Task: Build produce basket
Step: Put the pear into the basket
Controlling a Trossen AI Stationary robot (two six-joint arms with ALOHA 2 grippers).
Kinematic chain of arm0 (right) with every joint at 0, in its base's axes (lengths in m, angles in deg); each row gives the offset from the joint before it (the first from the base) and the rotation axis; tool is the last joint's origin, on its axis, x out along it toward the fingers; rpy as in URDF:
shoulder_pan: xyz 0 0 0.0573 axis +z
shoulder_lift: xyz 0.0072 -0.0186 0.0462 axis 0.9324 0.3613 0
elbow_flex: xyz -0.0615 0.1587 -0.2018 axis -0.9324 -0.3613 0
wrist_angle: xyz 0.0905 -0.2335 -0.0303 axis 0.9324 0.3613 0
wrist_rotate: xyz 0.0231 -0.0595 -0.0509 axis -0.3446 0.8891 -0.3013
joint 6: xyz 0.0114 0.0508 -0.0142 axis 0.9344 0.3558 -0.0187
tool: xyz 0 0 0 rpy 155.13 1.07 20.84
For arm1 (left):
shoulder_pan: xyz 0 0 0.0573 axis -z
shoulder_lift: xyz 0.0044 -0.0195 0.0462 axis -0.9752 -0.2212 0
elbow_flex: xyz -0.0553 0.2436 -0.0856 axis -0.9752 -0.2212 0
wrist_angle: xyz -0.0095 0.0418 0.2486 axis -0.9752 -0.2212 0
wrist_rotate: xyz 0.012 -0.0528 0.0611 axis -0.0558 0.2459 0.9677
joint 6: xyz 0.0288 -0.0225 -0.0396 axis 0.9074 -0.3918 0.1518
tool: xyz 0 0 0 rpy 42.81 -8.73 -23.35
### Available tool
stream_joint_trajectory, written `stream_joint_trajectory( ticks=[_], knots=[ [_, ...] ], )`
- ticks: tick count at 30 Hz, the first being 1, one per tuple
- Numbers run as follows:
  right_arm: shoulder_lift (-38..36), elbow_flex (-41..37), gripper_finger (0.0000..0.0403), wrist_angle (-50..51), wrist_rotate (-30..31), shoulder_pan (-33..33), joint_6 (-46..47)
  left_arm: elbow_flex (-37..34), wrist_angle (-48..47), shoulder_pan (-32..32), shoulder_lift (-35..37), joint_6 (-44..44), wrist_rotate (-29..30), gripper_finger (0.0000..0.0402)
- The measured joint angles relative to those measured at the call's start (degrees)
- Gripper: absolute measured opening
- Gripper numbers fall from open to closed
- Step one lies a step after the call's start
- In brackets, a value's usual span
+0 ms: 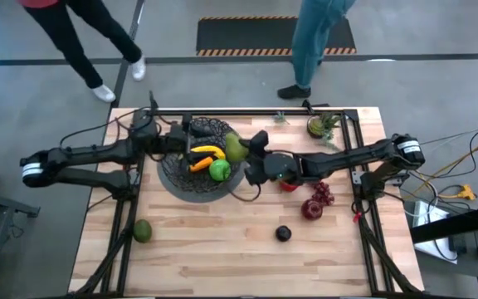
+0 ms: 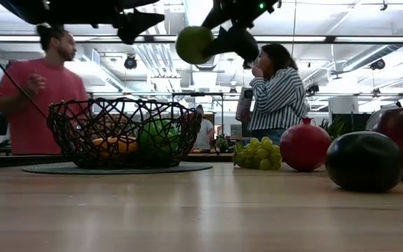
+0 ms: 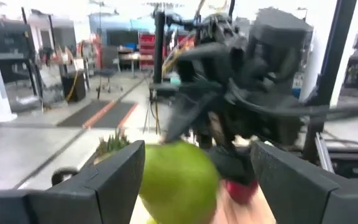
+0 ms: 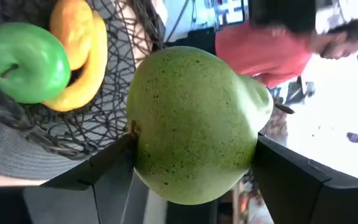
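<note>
Right hand (image 4: pixel 194 186) is clamping the green pear (image 4: pixel 194 121) above the basket (image 1: pixel 197 170) rim. Left hand (image 3: pixel 194 180) is hovering opposite, fingers apart, gripping nothing. Grapes (image 2: pixel 257 154) are lying on the wooden desk (image 2: pixel 187 210); people are standing behind

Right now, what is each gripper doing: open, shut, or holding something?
Left gripper: open, empty, over the basket.
Right gripper: shut on the pear, above the basket's rim.

The black wire basket (image 1: pixel 196 162) sits upright holding a banana (image 1: pixel 208 152), an orange piece (image 1: pixel 199 164) and a green apple (image 1: pixel 220 171). A speckled green pear (image 4: pixel 194 121) hangs above its rim, seemingly gripped.
</note>
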State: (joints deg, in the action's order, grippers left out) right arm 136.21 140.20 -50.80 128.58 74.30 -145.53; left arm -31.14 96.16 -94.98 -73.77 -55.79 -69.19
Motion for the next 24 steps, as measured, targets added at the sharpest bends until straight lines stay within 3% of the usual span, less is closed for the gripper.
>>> stream_joint_trajectory(
  ticks=[7, 17, 24],
  knots=[
    [0.00, 0.00, 0.0276, -0.91, 5.19, 2.54, -2.66, 0.00, 10.72, 0.00, -7.12, 0.04, -0.67, 0.0276],
    [0.09, -0.13, 0.0276, -0.89, 5.52, 3.71, -4.30, 0.00, 31.21, -0.24, -18.65, -4.75, 2.14, 0.0276],
    [0.09, -0.13, 0.0276, -0.91, 5.37, 3.97, -5.36, 0.70, 33.72, -0.28, -22.30, -7.80, 3.05, 0.0276]
  ],
)
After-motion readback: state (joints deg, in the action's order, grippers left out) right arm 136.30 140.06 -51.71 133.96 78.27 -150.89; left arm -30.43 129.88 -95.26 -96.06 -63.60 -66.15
